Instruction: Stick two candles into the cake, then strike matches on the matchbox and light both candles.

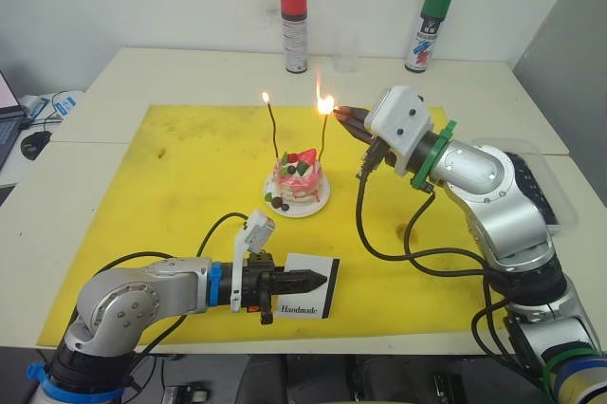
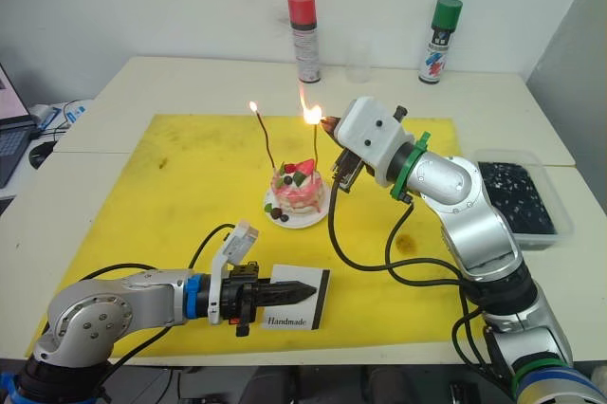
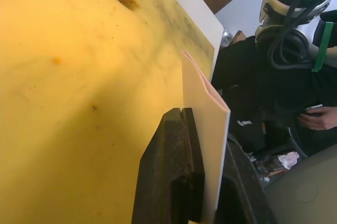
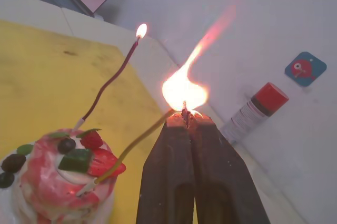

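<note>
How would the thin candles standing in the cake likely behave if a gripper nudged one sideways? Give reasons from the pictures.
The candles are thin, long and wavy, so a nudge would probably bend them. Only their bases sit in the cake, so one might lean or pull free. Both tips are burning, so a push could swing a flame.

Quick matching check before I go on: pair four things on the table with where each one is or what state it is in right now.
Things:
1. Thin wavy candle on the robot's left
2. Thin wavy candle on the robot's right
3. Flat white matchbox printed "Handmade"
4. Red-capped spray can

States:
A. Standing at the table's far edge
B. Burning alone, nothing near its tip
C. Clamped in the left gripper
D. Big flame at its tip, right gripper shut on a match beside it

Pairs: 1-B, 2-D, 3-C, 4-A
</note>
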Tool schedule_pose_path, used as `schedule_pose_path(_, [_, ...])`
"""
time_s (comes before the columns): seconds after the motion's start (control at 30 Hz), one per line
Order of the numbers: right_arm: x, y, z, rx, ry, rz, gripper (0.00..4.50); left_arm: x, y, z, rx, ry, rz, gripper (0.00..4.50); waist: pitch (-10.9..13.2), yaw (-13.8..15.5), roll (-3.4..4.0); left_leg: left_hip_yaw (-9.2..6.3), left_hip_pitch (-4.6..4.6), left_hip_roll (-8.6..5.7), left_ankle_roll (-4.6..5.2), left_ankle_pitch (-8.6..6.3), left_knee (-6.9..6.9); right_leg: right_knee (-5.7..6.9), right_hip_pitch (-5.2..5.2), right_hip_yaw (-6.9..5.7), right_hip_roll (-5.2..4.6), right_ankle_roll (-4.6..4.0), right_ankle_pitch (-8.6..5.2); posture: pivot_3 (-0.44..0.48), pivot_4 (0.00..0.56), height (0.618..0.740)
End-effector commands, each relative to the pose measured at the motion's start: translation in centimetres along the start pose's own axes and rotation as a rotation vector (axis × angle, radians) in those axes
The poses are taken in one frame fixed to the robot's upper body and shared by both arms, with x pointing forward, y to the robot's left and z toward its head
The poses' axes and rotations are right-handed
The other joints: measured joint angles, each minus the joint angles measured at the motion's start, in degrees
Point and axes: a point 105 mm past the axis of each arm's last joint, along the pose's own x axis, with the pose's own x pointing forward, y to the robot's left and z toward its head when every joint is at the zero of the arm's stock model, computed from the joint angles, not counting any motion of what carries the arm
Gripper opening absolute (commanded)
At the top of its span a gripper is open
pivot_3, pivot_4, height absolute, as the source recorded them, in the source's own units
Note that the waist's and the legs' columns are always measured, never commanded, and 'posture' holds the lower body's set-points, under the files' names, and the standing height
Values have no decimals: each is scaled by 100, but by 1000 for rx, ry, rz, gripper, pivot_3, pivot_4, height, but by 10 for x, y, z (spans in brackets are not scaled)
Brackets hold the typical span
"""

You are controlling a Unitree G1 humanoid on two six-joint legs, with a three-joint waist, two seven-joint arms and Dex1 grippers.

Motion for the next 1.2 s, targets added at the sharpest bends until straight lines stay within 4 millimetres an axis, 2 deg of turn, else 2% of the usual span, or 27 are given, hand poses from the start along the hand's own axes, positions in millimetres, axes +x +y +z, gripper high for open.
schedule_pose_path(0.03, [-1,-8,14,-60,-49,-24,33,1,-6,6,45,-22,-12,0,0,-3,0,-2,0,1,0,0,0,1,0,-1,1,-1,0,0,150,740])
schedule_pose_path(0.3, [1,-5,16,-59,-60,-11,33,1,-5,6,48,-21,-10,0,0,-5,0,-1,1,0,0,0,1,3,0,0,0,0,-1,0,150,740])
schedule_pose_path(0.73, [4,-3,10,-50,-45,-10,33,1,-3,7,54,-15,-9,0,0,-5,0,-2,1,1,0,0,1,2,0,-1,1,-1,-1,0,150,740])
schedule_pose_path(1.2, [-1,-4,9,-57,-47,-18,33,1,-3,7,59,-10,-10,0,0,-5,0,-1,1,1,0,0,0,2,0,-1,1,-1,-2,0,150,740])
